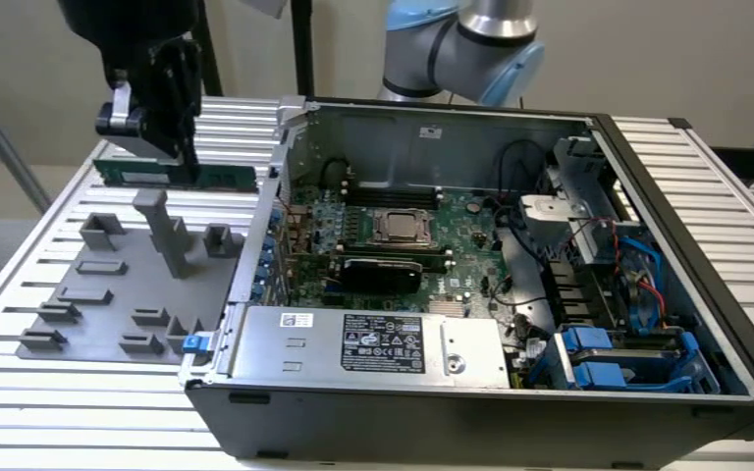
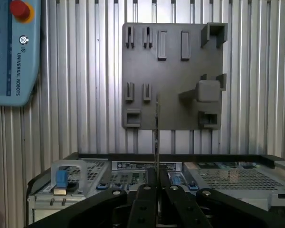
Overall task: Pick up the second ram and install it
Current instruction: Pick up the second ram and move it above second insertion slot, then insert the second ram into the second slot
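Second ram [image 1: 227, 177], clamped between the closed gripper [image 1: 172, 155] fingers above the grey holder plate [image 1: 102, 299], needs a firm, level grip to prevent tilting.

The black two-fingered tool [image 1: 174, 157] hangs pointing straight down, its fingers [image 2: 143, 204] clamped on the upper edge of the thin green circuit-board stick [image 1: 220, 177], which sits directly below them.
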